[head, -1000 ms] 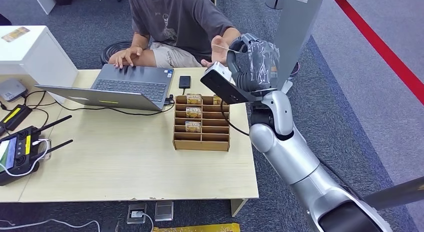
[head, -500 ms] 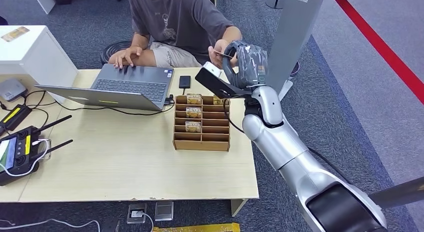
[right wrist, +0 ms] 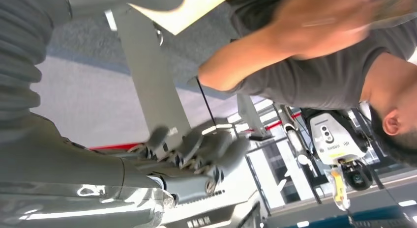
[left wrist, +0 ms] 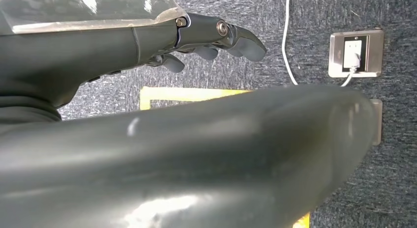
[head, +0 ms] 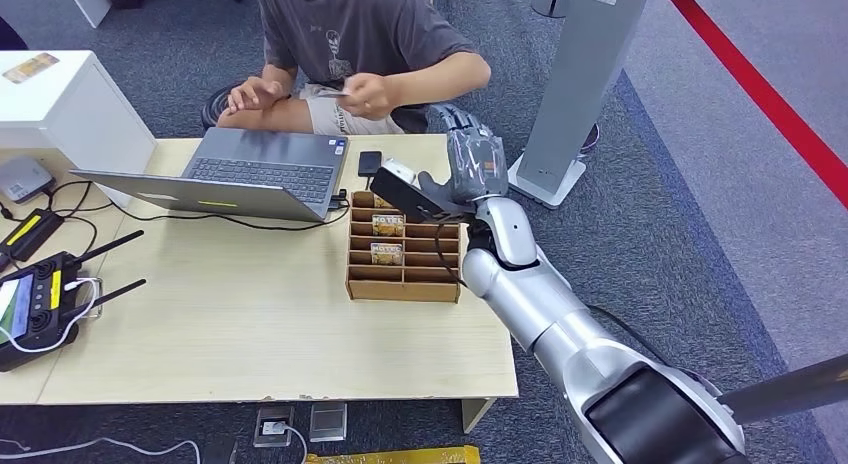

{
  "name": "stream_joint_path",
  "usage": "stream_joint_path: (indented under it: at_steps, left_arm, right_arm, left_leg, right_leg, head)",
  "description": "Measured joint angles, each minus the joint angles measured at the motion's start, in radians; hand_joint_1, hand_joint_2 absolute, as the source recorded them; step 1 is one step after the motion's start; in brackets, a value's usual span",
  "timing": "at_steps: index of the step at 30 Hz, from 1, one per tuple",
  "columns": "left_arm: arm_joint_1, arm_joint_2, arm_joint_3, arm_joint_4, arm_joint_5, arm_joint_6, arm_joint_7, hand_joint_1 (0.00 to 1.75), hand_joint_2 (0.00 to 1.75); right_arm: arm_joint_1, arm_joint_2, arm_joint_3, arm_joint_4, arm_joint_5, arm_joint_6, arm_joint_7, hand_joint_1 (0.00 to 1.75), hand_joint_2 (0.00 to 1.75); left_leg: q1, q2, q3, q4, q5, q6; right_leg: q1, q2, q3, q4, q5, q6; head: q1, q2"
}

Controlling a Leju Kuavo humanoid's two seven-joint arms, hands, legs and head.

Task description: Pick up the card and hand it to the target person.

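The card is a thin light strip held in the person's hand, in front of their chest behind the table. My right hand hangs above the table's far right corner, just behind the wooden card rack, with its fingers apart and nothing in them. In the right wrist view its fingers are stretched out and empty, and the person's blurred hand is beyond them. My left hand hangs over the carpet with straight fingers, holding nothing.
An open laptop and a small black box lie at the far side of the table. A remote controller sits at the left edge. A grey pillar stand rises to the right of my hand. A white cabinet stands far left.
The person has taken the card from my right hand and drawn it to their chest. My right hand has dropped and pulled back toward the rack, now empty.
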Motion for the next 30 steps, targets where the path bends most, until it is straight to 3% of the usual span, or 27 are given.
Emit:
stream_joint_path:
  at_steps: [11, 18, 30]
  left_arm:
    - [0.0, 0.002, 0.0, 0.0, 0.005, 0.005, 0.013, 0.0, 0.0]
    - [0.0, 0.006, 0.0, 0.0, 0.0, -0.003, 0.015, 0.0, 0.0]
    - [0.001, 0.007, 0.0, 0.0, -0.001, 0.004, 0.011, 0.0, 0.0]
  right_arm:
    - [0.017, 0.008, -0.011, 0.024, -0.167, -0.052, -0.109, 0.0, 1.75]
    - [0.106, 0.002, -0.026, -0.059, -0.403, -0.038, -0.223, 0.0, 1.75]
    - [0.27, -0.026, -0.019, -0.255, -0.662, 0.02, -0.273, 0.0, 1.75]
  left_leg:
    - [0.0, 0.0, 0.0, 0.0, 0.0, 0.0]
    - [0.0, 0.0, 0.0, 0.0, 0.0, 0.0]
    - [0.0, 0.0, 0.0, 0.0, 0.0, 0.0]
  right_leg:
    - [0.0, 0.0, 0.0, 0.0, 0.0, 0.0]
    - [0.0, 0.0, 0.0, 0.0, 0.0, 0.0]
    - [0.0, 0.0, 0.0, 0.0, 0.0, 0.0]
  head:
    - [0.0, 0.0]
    - [0.0, 0.0]
    - [0.0, 0.0]
